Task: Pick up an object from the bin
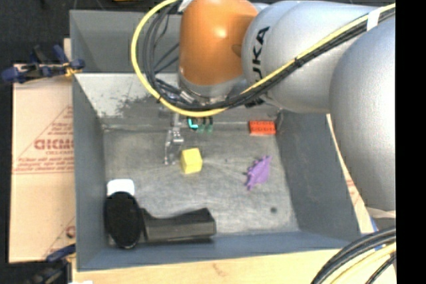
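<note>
The gripper (174,147) is hanging low in the grey metal bin (88,176), just left of a small yellow cube (191,161) that is lying near the middle of the scuffed floor. I cannot tell whether the gripper is open or closed. Nothing is being lifted, so I judge the grasp and the raise are not yet done. The cube is looking smooth and sharp-edged. A spiky purple figure (258,171) is lying to its right, an orange block (262,128) farther back, and a matte black handled tool (160,223) near left.

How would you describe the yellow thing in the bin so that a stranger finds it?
Look into the grey metal bin, at the middle of its floor, beside the robot's tool. There lies a small yellow cube. It alone is yellow and blocky; the purple toy nearby is jagged.
</note>
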